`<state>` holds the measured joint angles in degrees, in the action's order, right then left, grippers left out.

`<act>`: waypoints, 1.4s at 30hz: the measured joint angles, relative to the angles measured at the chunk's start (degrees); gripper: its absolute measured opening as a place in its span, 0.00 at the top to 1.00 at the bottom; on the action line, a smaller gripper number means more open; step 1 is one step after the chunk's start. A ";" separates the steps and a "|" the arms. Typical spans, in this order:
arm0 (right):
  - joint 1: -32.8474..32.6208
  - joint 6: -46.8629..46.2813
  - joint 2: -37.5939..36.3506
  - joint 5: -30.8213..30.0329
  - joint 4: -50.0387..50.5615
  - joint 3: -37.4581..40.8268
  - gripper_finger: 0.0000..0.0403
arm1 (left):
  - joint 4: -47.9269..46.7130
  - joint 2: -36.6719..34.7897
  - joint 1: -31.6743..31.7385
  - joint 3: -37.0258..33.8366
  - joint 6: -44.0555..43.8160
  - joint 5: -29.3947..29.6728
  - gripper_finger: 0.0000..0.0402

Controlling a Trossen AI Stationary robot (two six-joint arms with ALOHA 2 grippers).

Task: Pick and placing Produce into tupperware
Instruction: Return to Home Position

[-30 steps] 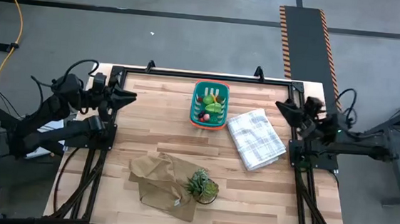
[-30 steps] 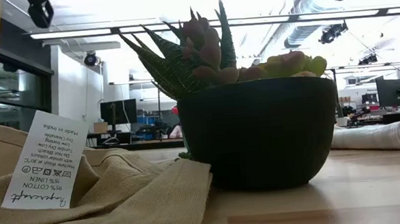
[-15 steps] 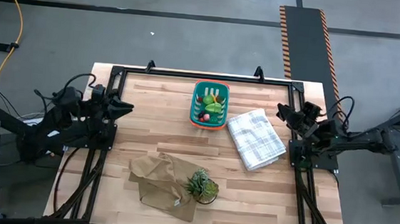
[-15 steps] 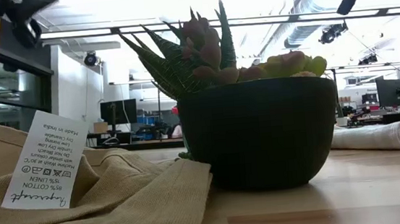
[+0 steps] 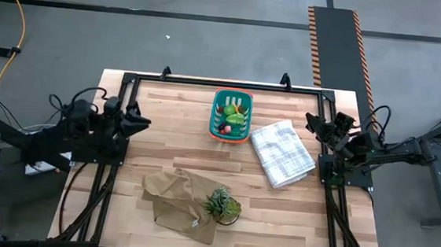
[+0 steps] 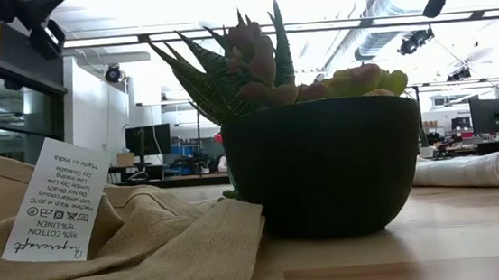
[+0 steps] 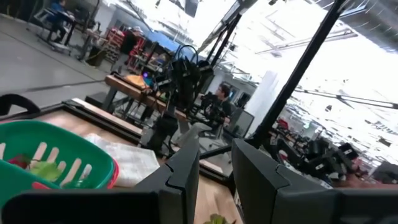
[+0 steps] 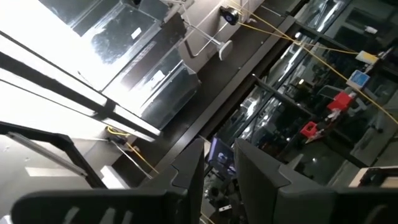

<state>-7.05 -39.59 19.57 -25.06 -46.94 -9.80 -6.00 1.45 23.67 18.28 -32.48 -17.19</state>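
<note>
The teal slotted basket (image 5: 231,115) stands at the far middle of the table. Produce lies inside it: a light green lump (image 5: 236,118), small red balls (image 5: 224,128) and a yellow piece (image 5: 235,103). The basket also shows in the left wrist view (image 7: 59,158), with a green piece (image 7: 38,169) inside. My left gripper (image 5: 139,123) hovers by the table's left edge, shut and empty, pointing toward the basket. My right gripper (image 5: 312,120) hovers by the right edge, shut and empty.
A white checked folded cloth (image 5: 282,152) lies right of the basket. A tan cloth (image 5: 176,202) with a label (image 6: 52,207) and a spiky potted plant (image 5: 223,204) sit near the front edge; the plant fills the low view (image 6: 324,165). Bare wood lies between.
My left gripper has moved along the table's left edge toward the near edge, still pointing across the table. Nothing on the table has moved.
</note>
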 joint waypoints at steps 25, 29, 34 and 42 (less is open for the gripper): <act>-0.22 -3.68 0.02 -0.44 3.06 -0.02 0.81 | 28.80 0.16 -25.58 -17.42 11.73 31.93 0.79; -0.22 -3.93 0.01 -0.40 4.06 -0.02 0.81 | 27.28 0.14 -25.58 -17.80 12.29 31.77 0.79; -0.22 -4.01 -0.06 0.30 5.59 -0.04 0.81 | 19.57 0.16 -25.58 -17.73 13.29 28.50 0.79; -0.22 -6.19 -0.04 0.57 11.36 -0.04 0.81 | 11.60 0.07 -25.56 -17.75 17.78 28.26 0.79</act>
<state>-7.27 -45.78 19.53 -24.49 -35.58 -9.85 5.61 1.52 -1.89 0.54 -14.70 11.07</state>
